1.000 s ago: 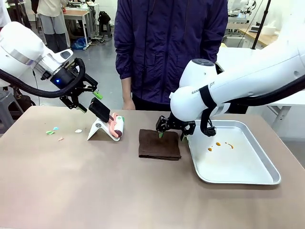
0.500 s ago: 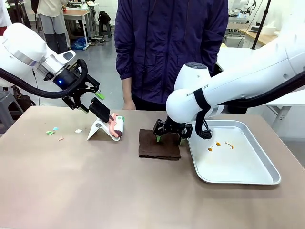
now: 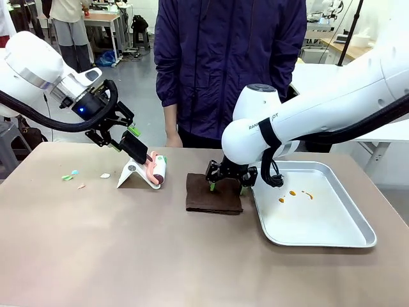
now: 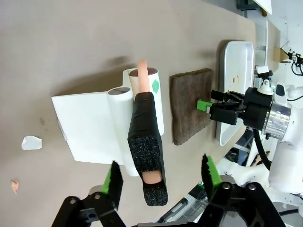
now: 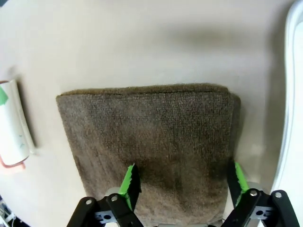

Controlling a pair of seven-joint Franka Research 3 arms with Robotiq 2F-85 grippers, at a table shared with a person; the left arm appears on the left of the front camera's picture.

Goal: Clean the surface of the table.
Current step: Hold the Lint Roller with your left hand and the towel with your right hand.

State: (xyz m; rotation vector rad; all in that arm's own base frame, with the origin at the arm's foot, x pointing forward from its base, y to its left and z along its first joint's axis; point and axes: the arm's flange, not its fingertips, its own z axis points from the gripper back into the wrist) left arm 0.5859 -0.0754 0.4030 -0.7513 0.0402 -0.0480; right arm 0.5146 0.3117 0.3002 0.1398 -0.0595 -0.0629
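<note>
The greyish-brown table holds a lint roller on a white stand, its black handle slanting up to the left. My left gripper is open, its fingers standing either side of that handle with gaps. A folded brown cloth lies mid-table. My right gripper is open above its middle and right side, green pads wide apart down on the cloth. Small paper scraps lie at the left.
A silver metal tray with orange-brown stains sits right of the cloth, close to my right gripper. A person in a dark jacket stands at the far edge. More scraps lie left of the stand.
My right gripper has moved down slightly over the cloth. My left gripper has shifted closer around the roller handle.
</note>
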